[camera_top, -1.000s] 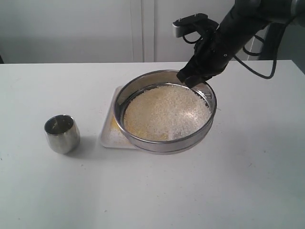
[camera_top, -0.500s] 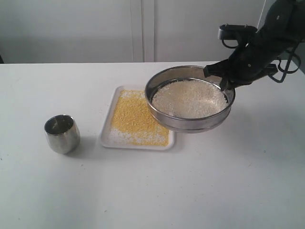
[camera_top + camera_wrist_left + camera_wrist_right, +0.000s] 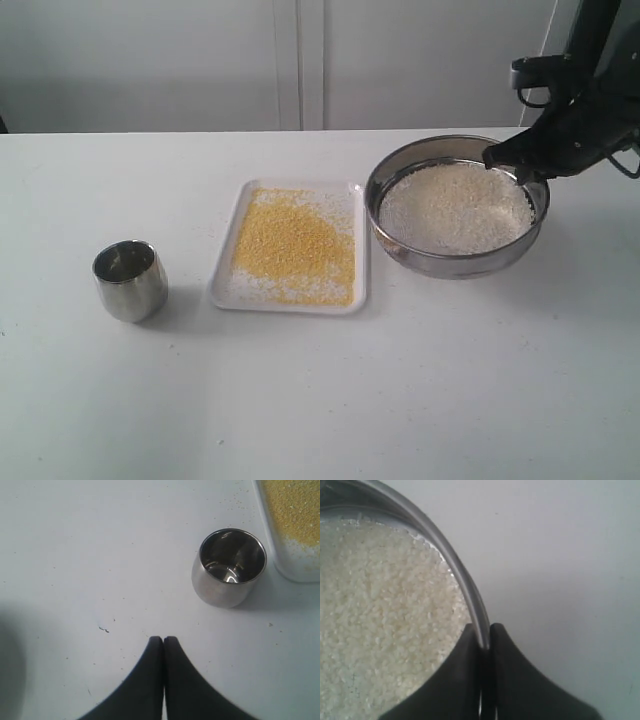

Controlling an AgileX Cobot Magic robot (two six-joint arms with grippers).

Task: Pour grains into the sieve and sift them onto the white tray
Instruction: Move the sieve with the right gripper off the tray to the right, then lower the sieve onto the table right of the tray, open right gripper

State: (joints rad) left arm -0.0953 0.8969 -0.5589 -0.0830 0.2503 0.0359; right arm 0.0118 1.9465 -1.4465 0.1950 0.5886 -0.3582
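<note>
The sieve [image 3: 455, 262] is a wide steel ring just right of the white tray [image 3: 222, 280], holding off-white rice-like grains [image 3: 455, 208]. Whether it rests on the table or hangs just above it I cannot tell. My right gripper [image 3: 515, 165] is shut on the sieve's far right rim [image 3: 470, 592], one finger inside against the rice [image 3: 380, 630], one outside. Golden-yellow grains [image 3: 295, 240] cover the tray, with some white ones along its near edge. My left gripper [image 3: 163, 639] is shut with nothing in it, over bare table short of the steel cup; the exterior view does not show it.
A small rounded steel cup [image 3: 129, 280] stands upright on the table left of the tray, with no grains visible inside it [image 3: 231, 565]. A few stray grains lie on the table near the tray corner [image 3: 292, 565]. A white wall runs behind the table.
My right gripper carried the sieve from above the tray to the right and lower, beside the tray. That uncovered the yellow grains lying on the tray. The cup stayed put.
</note>
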